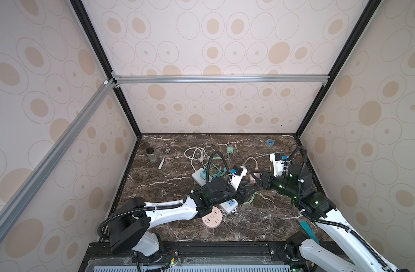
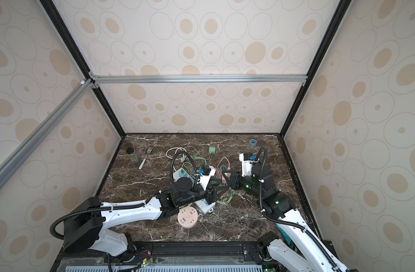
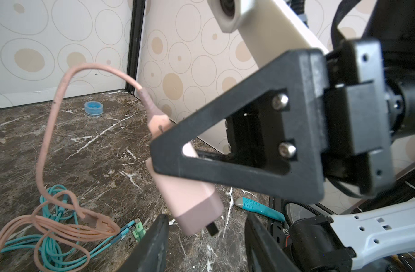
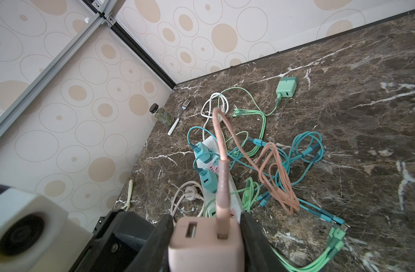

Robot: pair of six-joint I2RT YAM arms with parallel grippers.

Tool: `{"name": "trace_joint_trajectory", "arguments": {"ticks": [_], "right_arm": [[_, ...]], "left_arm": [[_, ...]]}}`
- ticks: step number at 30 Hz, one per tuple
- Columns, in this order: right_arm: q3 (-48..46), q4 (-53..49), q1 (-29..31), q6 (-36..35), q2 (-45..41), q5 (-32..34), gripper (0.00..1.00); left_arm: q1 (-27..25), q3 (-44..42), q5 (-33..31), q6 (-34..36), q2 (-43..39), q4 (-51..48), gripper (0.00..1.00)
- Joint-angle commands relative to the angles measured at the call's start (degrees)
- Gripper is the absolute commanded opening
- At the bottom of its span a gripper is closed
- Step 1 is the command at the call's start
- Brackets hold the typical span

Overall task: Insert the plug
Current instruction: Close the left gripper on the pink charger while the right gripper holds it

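Dark brown marble is covering the table (image 1: 249, 223), and beige-spotted wallpaper (image 1: 225, 47) is closing it in on three sides. Over the middle of the table, a little toward the right edge, the right gripper (image 4: 206, 223) is clamping a pink plug (image 4: 205, 252): in the right wrist view its fingers (image 4: 252, 235) are pressing on the plug's opposite sides, the jaws standing only as wide as the plug's body. The plug is hanging clear of the marble, tilted, with a dark prong (image 3: 212, 229) sticking out of its lower end. A pink cable (image 4: 221, 150) is rising from its other end, looping over and dropping to a pink bundle lying among teal and green cables (image 4: 249, 195). The left gripper (image 3: 206, 219) is reaching in from the left, just below the plug; its jaws are standing apart and gripping nothing, with gaps showing between its fingers and the prong end in the left wrist view. A white power strip (image 1: 196, 178) is lying at the table's middle, partly under the left arm (image 1: 173, 209), with two teal adapters (image 4: 201, 150) sitting in its sockets. A round pink socket block (image 1: 212, 220) is resting nearer the front edge. A green adapter (image 1: 230, 150) is lying toward the back edge, a fork (image 1: 163, 159) and a small jar (image 1: 151, 155) are sitting near the back left corner, a blue tape roll (image 1: 270, 142) near the back right corner, and a teal-handled cutter (image 3: 258, 206) by the right edge.
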Motion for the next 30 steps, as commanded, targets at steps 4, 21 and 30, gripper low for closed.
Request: {"name": "trace_joint_trajectory", "arguments": {"ticks": [4, 21, 30], "right_arm": [[-0.75, 2.09, 0.62, 1.67, -1.76, -1.19, 0.3], [-2.57, 1.4, 0.66, 2.32, -3.88, -1.2, 0.3], [-2.09, 0.45, 0.7, 1.5, -4.43, -1.15, 0.31]], "left_arm": [[-0.84, 3.28, -0.36, -1.43, 2.4, 5.07, 0.49], [-0.94, 2.44, -3.29, -2.54, 2.56, 8.72, 0.42], [-0.97, 2.94, -3.99, -3.24, 3.13, 7.34, 0.3]]}}
